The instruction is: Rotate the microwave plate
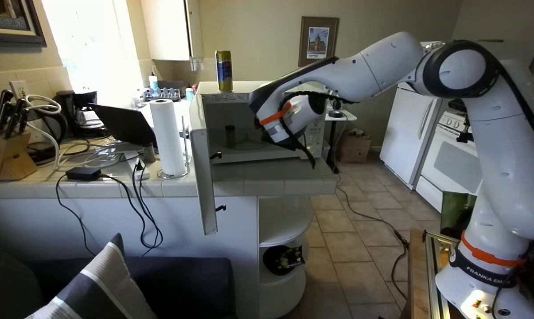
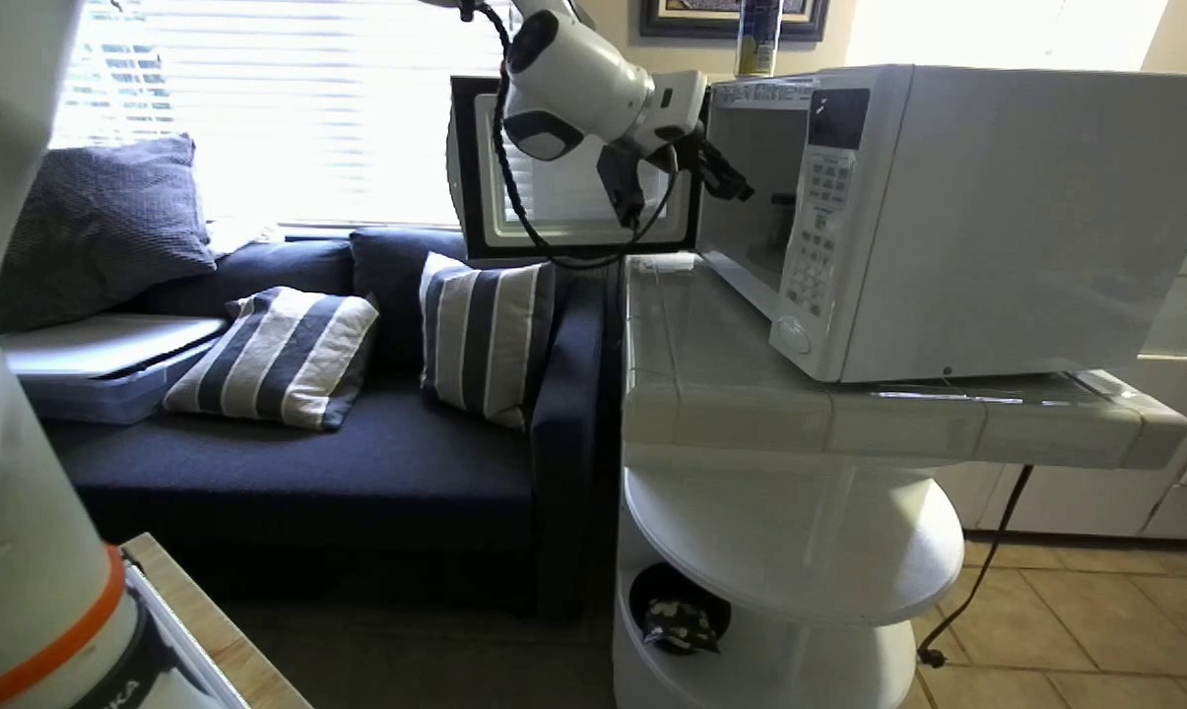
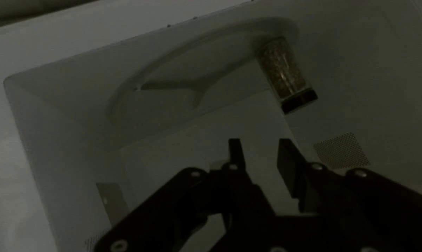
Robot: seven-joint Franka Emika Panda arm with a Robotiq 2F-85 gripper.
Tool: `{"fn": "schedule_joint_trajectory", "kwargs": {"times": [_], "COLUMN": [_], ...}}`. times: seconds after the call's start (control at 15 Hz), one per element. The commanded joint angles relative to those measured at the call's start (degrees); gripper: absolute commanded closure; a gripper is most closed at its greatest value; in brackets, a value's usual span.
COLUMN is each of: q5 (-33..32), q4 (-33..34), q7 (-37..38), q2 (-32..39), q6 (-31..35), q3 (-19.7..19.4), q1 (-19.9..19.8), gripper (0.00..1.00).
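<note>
Our hand (image 3: 260, 143), its fingers (image 3: 236, 152) partly parted with nothing between them, points into the microwave (image 2: 987, 222), though how deep it reaches we cannot tell. The plate (image 3: 182, 66) lies inside, ahead of and below the hand, and we see no contact. The door (image 1: 204, 177) stands open to one side of the hand, presumably to leave us room. Ahead of the hand, a jar (image 3: 284, 71) stands upright on the plate near its edge, perhaps so we can watch the plate turn.
</note>
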Motion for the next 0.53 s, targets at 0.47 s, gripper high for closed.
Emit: {"fn": "schedule_joint_trajectory", "kwargs": {"times": [0.47], "q5": [27.7], "q4": [-13.4], "q7": [-31.4], "q2": [-19.0], "q6": [-0.4], "q3": [1.7], "q1": [-1.1], "gripper": [0.0]}}
